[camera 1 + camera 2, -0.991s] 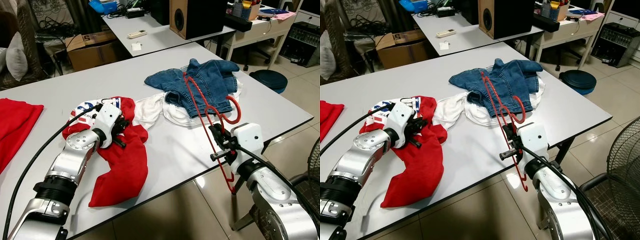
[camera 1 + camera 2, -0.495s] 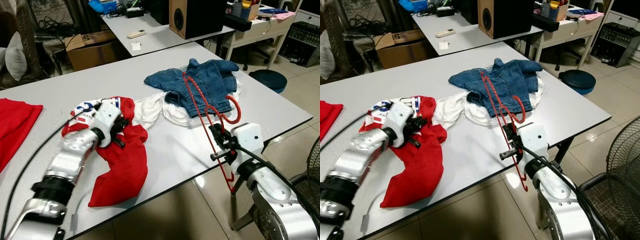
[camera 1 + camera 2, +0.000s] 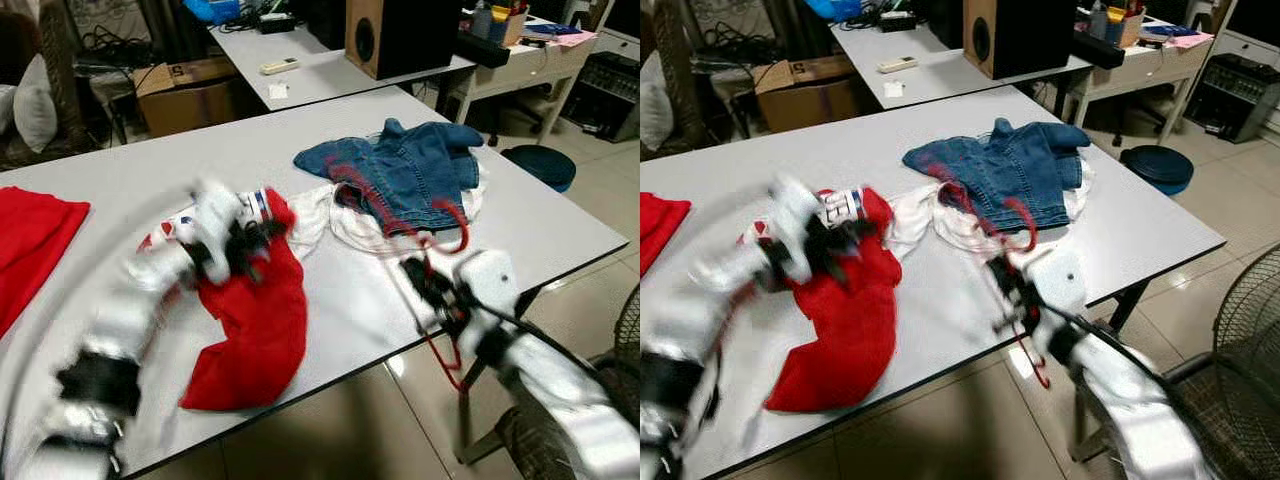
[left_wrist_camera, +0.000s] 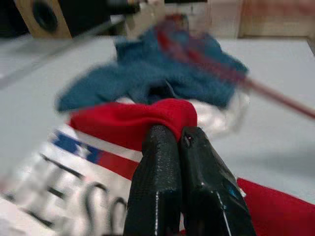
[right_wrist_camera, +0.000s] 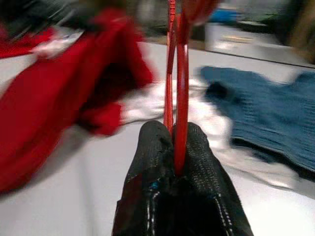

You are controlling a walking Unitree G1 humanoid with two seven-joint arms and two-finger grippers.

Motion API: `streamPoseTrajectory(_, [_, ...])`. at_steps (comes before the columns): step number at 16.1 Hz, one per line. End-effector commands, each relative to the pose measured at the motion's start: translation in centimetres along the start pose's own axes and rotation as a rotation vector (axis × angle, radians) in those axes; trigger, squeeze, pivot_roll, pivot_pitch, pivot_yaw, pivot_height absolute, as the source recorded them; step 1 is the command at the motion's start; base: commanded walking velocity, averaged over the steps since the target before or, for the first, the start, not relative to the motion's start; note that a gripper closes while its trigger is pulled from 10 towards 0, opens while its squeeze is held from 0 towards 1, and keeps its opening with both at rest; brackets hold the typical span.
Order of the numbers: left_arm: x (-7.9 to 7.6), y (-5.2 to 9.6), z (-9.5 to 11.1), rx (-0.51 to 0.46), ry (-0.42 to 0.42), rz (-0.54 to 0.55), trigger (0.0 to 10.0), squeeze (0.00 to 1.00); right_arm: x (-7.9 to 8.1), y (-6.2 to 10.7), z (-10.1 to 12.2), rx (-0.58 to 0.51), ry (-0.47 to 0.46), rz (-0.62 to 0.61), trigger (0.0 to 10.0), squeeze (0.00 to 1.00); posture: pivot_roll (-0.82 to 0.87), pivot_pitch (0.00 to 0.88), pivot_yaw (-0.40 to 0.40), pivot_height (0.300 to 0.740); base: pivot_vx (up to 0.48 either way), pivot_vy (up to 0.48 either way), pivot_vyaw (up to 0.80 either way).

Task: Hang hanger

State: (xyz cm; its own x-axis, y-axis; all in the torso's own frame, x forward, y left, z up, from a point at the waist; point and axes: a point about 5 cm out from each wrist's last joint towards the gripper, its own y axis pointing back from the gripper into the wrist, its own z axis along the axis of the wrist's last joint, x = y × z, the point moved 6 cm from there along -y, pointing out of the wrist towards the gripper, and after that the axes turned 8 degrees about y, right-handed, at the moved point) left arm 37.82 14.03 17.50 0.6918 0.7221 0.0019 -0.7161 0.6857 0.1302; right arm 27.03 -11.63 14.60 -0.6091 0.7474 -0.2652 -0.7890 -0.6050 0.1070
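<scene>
At the desk's near edge, the right gripper (image 5: 178,147) is clamped on a thin red plastic hanger (image 3: 985,215), which slants up from below that edge over a blue denim jacket (image 3: 415,170) toward the left. The left gripper (image 4: 174,142) pinches a fold of a red printed T-shirt (image 3: 255,325) near the desk's middle. Judged: keep both grips firm and slide one hanger arm into the lifted shirt's opening.
</scene>
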Motion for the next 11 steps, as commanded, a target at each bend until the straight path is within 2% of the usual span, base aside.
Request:
streamPoseTrajectory(1, [0.7,0.8,1.7,-0.026,-0.002,-0.031,0.0,0.00,0.3,1.1,0.8,-0.019,0.019,0.082,10.0,0.00,-0.01,0.000,0.057,0.740,0.000,0.000,0.00])
streamPoseTrajectory(3, [0.7,1.6,3.4,-0.039,0.013,-0.104,0.0,0.00,0.9,2.9,0.2,0.034,0.051,0.185,10.0,0.00,-0.01,0.000,0.062,0.740,0.000,0.000,0.00])
streamPoseTrajectory(6, [1.3,2.3,4.8,-0.055,0.038,-0.143,0.0,0.00,1.0,4.1,0.4,0.050,0.054,0.253,10.0,0.00,-0.01,0.000,0.061,0.740,0.000,0.000,0.00])
streamPoseTrajectory(8, [0.4,3.2,4.7,-0.033,0.047,-0.237,0.0,0.00,-0.1,3.7,0.8,0.025,0.067,0.184,10.0,0.00,-0.01,0.000,0.064,0.740,0.000,0.000,0.00])
streamPoseTrajectory(9, [-0.4,3.5,4.6,-0.020,0.064,-0.293,0.0,0.00,-0.6,3.1,1.3,-0.007,0.041,0.146,10.0,0.00,-0.01,0.000,0.064,0.740,0.000,0.000,0.00])
streamPoseTrajectory(11, [-1.5,4.0,4.6,-0.006,0.076,-0.367,0.0,0.00,-0.5,2.6,1.5,-0.020,0.035,0.153,10.0,0.00,0.00,0.000,0.065,0.740,0.000,0.000,0.00])
